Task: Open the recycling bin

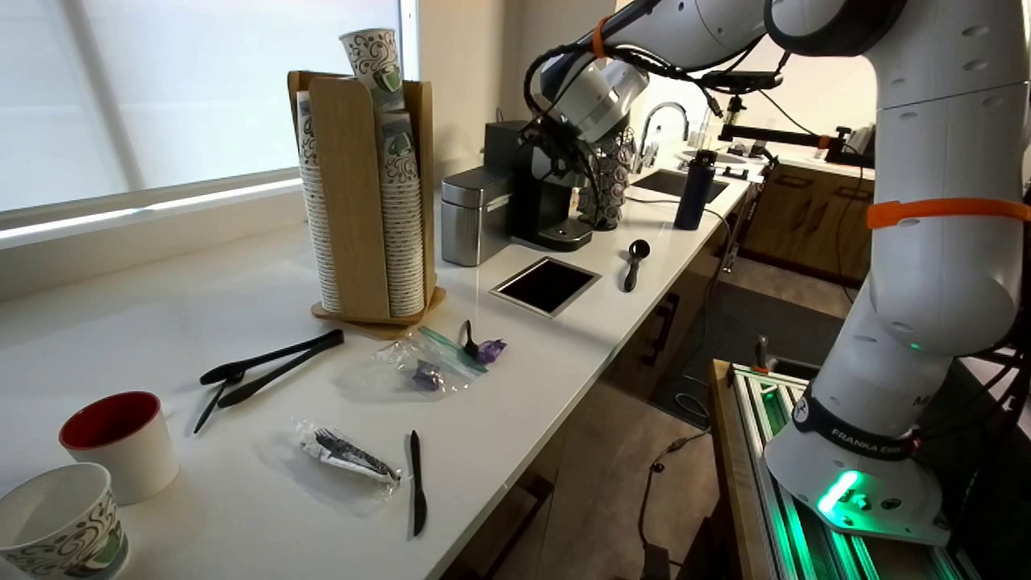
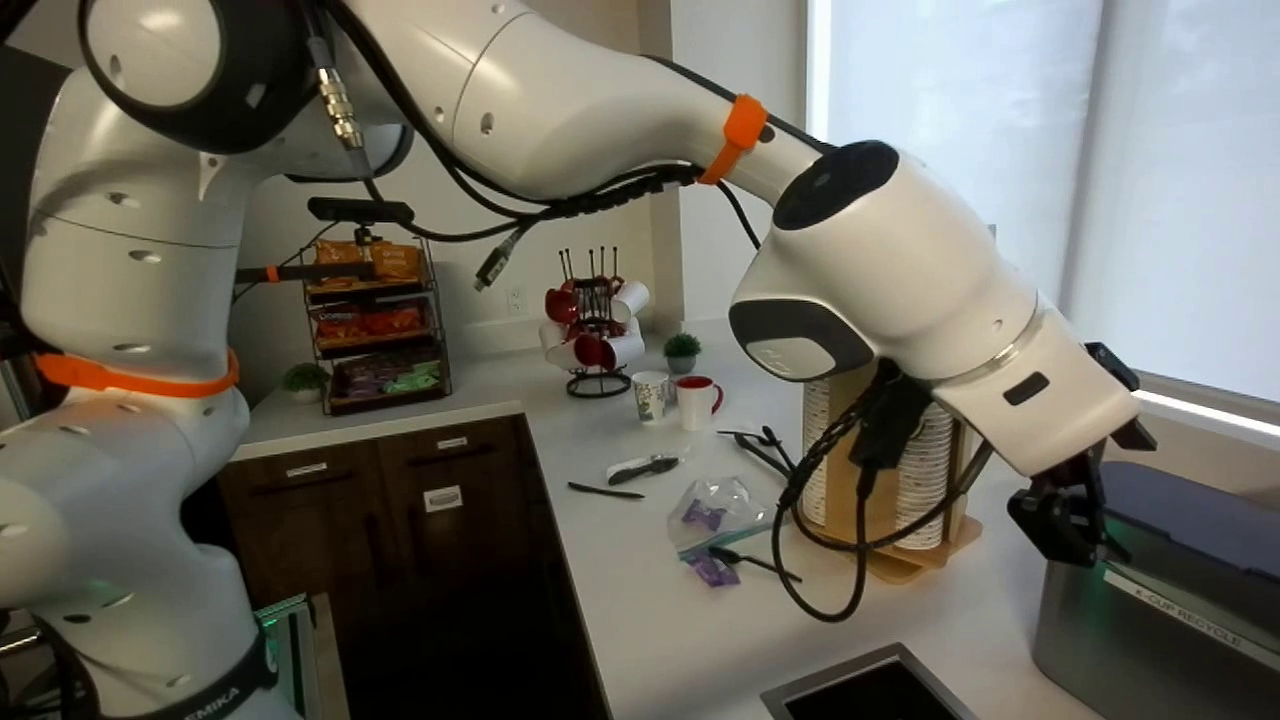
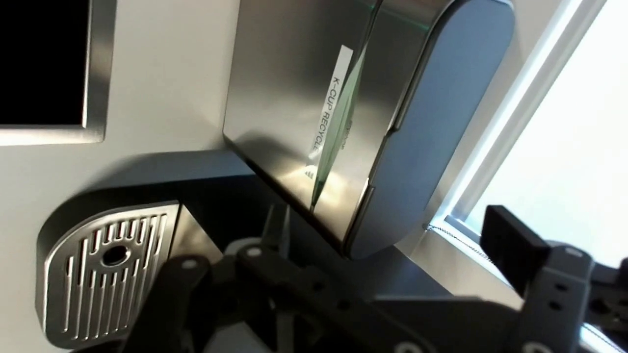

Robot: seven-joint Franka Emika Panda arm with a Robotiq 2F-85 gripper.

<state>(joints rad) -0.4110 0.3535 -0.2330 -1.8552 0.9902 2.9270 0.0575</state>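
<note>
The recycling bin is a brushed-steel box labelled "K-CUP RECYCLE", and it stands on the counter in both exterior views (image 1: pixel 471 229) (image 2: pixel 1120 640) and in the wrist view (image 3: pixel 289 83). Its grey-blue lid top (image 3: pixel 441 113) lies flat. A thin green sliver (image 3: pixel 338 130) shows along the seam below the lid section. My gripper (image 3: pixel 392 235) is open and empty, its fingers wide apart near the bin's end beside the coffee machine. In the exterior views the gripper (image 2: pixel 1085 530) (image 1: pixel 564 157) is at about lid height; I cannot tell whether it touches the bin.
The black coffee machine (image 1: pixel 523 181) with its drip tray (image 3: pixel 113 274) stands close beside the bin. A wooden cup holder (image 1: pixel 350 201) stands on the other side. A square counter opening (image 1: pixel 546 286), a black scoop (image 1: pixel 635 262), a pod carousel (image 1: pixel 608 181) and a blue bottle (image 1: pixel 695 193) are nearby.
</note>
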